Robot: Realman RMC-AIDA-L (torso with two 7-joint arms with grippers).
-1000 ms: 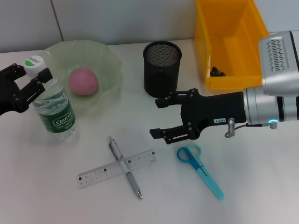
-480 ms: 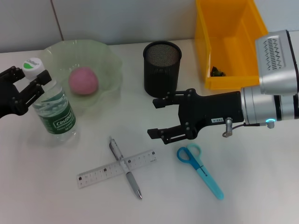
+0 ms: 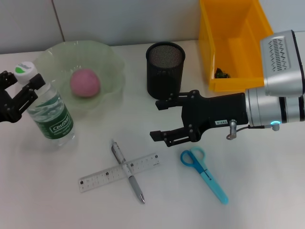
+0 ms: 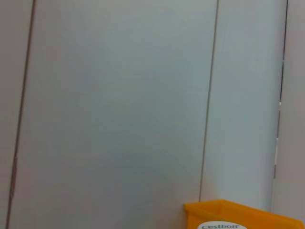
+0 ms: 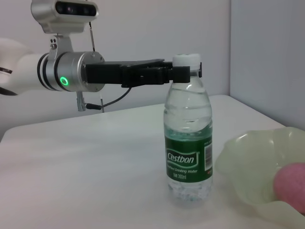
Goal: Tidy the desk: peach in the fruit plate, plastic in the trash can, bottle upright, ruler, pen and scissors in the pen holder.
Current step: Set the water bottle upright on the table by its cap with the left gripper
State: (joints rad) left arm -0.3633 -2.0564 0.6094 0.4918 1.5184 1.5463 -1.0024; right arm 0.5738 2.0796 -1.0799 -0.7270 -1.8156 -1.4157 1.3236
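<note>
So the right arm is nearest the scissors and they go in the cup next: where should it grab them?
Probably across the light blue blades of the scissors, coming straight down. They lie flat on the table, loops toward the open right gripper, with clear space on both sides, so the jaws can straddle that narrow straight part.

My head cam looks down over the desk w/ the bottle (image 3: 49,114) far left, R wrist cam sits low nr desk level facing that same bottle (image 5: 189,131) side-on, close, while L wrist cam faces the wall above the trash can (image 4: 240,215).
</note>
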